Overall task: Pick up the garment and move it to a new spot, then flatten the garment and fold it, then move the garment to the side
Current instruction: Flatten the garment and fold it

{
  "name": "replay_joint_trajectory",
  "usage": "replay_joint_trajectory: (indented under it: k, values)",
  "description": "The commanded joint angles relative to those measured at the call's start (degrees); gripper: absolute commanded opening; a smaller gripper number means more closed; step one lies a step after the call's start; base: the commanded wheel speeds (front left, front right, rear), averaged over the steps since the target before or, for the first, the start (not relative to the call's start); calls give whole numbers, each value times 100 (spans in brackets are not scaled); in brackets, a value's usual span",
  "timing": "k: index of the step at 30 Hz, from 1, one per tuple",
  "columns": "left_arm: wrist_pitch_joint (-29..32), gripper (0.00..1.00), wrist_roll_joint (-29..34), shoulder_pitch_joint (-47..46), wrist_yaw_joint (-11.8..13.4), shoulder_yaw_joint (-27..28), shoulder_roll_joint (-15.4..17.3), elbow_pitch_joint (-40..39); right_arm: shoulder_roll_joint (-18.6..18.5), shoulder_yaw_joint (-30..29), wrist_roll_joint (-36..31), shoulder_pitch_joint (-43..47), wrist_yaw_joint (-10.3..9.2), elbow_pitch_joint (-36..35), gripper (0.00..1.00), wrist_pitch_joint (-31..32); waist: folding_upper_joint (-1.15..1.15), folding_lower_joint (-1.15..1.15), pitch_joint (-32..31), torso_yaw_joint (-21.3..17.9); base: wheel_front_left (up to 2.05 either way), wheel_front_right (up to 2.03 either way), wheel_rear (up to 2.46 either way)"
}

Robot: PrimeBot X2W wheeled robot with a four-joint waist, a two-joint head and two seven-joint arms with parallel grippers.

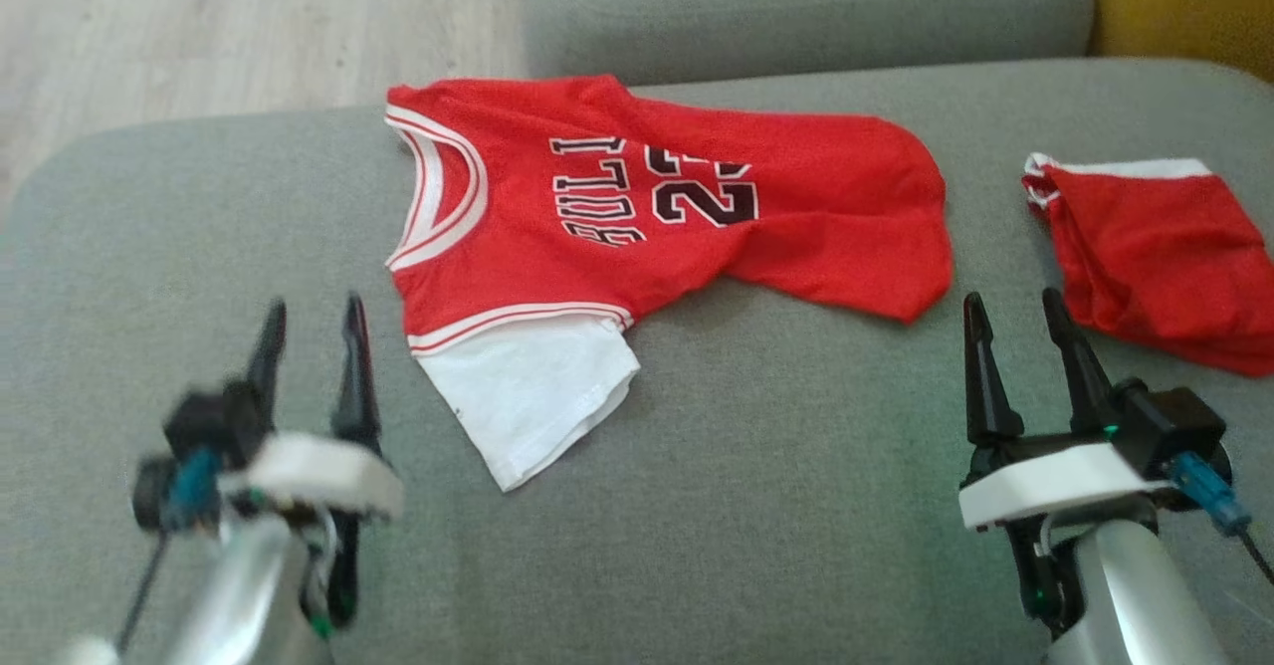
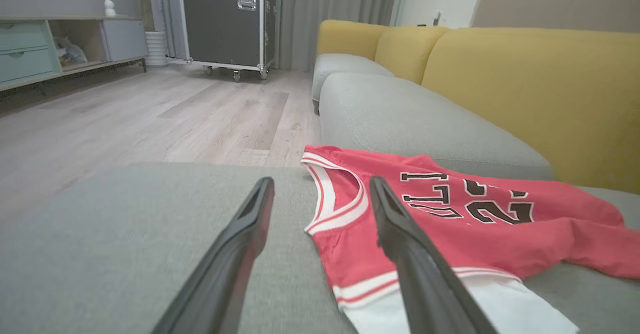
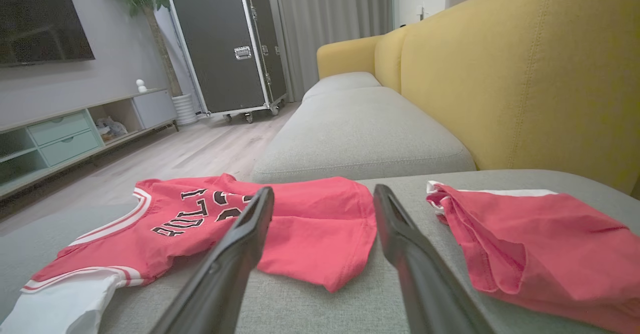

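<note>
While both pincers hang empty over the near part of the grey cushion (image 1: 796,506), the garment (image 1: 637,217), a red jersey with black lettering, lies unfolded toward the far side of that cushion, collar to the left and hem to the right. Its white sleeve (image 1: 528,396) spreads out on the near side, the part closest to the robot.

The left gripper (image 1: 314,309) has its two dark fingers parted with nothing between them, just left of the sleeve and nearer than the collar; it is blurred in the head view. The right gripper (image 1: 1013,302) is likewise spread and empty, near the hem's right corner. It is also just beside a second red cloth (image 1: 1155,247), a bunched piece with a white band lying apart at the right.

The jersey is roughly laid out but not flat: the hem end is rumpled and its near corner droops to a loose point. No fold has been made, so I judge the step to be either the first pick-up or the flattening; how it lies does not tell which.

Either way, the next move calls for each pincer to go forward and down onto an edge, the left at the shoulder or sleeve seam, the right at the hem corner. Each should close on the thin cloth without pinching the cushion or catching the other red piece.
</note>
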Motion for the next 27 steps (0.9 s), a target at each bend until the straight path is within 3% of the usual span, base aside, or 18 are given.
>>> replay_joint_trajectory:
  k: [1, 5, 9, 12, 20, 27]
  values:
    - [-60, 100, 55, 72, 98, 348, 42, -412, -10, 108, -31, -75, -5, -171, 100, -37, 0, 1, -117, 93, 0, 0, 0]
    - [-60, 100, 132, 748, 212, 598, -234, -994, -10, 134, 0, 21, -5, -161, 100, -37, 0, 1, -154, 117, 0, 0, 0]
    - [-60, 100, 280, 1026, 114, 595, -359, -1166, -10, 183, 21, 5, -5, -146, 100, -37, 0, 1, -135, 127, 0, 0, 0]
    - [22, 100, 281, 1052, 36, 501, -373, -974, -10, 204, 33, -19, -5, -143, 100, -37, 0, 1, -121, 111, 0, 0, 0]
    - [923, 100, 77, 1028, -344, 62, -549, -423, -10, 285, 108, -84, -5, -155, 100, -37, 0, 1, -16, -12, 0, 0, 0]
    - [1374, 100, 41, 760, -318, -41, -554, 42, -10, 285, 148, -187, -5, -209, 100, -37, 0, 1, 213, -192, 0, 0, 0]
